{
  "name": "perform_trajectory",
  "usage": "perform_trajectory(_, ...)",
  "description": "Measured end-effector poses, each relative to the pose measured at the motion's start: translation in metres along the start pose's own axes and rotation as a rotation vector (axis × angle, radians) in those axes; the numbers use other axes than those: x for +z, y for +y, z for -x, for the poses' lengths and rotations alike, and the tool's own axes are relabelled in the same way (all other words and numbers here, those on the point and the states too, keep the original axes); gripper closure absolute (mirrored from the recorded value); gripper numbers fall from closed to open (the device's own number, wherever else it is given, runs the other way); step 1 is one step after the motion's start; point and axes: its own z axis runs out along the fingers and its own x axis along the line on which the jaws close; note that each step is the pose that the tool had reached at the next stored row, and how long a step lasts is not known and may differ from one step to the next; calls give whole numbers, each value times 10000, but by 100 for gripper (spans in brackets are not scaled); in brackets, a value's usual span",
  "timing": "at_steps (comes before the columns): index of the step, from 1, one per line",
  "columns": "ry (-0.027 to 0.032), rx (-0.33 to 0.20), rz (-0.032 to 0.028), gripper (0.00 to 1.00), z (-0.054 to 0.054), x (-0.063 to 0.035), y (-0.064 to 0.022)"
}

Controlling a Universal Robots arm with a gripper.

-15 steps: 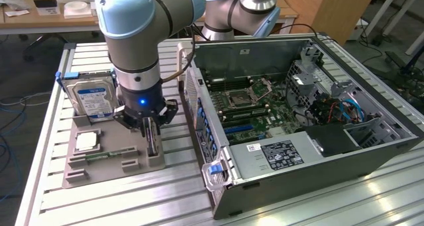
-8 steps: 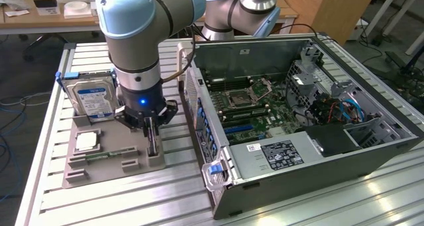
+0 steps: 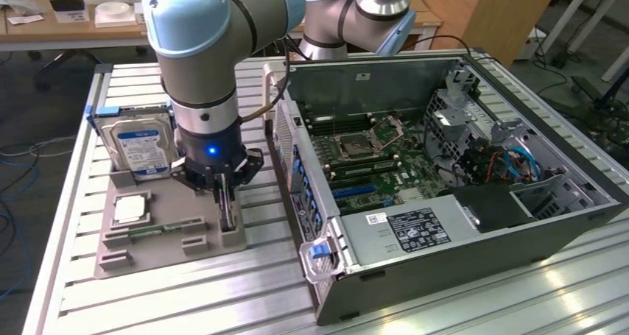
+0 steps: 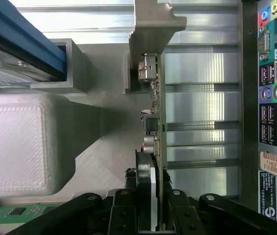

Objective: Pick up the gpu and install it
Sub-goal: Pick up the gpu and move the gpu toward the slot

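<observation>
Lower left of centre in the exterior view, that's where the gpu (image 3: 227, 208) is. It's standing on its long edge in a slotted holder on the grey tray (image 3: 162, 263), so from there it reads as a thin dark blade. Its long axis runs pretty much up and down the frame with a slight slant, roughly parallel to the back face of the PC case (image 3: 462, 272) just to its right.

My gripper (image 3: 224, 191) is down over the card's upper edge, at the end of the card that sits lower in the frame. In the wrist view the board runs edge-on straight out from my gripper, green edge and small components showing. The pale metal bracket (image 4: 153, 29) with its port is at the far end, the end nearer the hard drive (image 3: 143, 147). Honestly I can't tell whether my jaws are clamped on the card or just sitting around it.

Further out, the hard drive stands upright at the tray's upper left. A processor chip (image 3: 131, 210) and a memory stick (image 3: 157, 230) lie left of the card. The case lies open on the slatted metal table (image 3: 197, 305), motherboard visible. Its port panel (image 4: 273, 88) faces the card.
</observation>
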Motion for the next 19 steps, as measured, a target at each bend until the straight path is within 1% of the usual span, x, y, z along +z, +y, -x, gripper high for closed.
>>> perform_trajectory(7,0,0,-1,72,0,-1,0)
perform_trajectory(9,1,0,-2,72,1,-17,1)
perform_trajectory(16,5,1,-1,72,5,-215,8)
perform_trajectory(19,13,0,-1,72,7,-261,10)
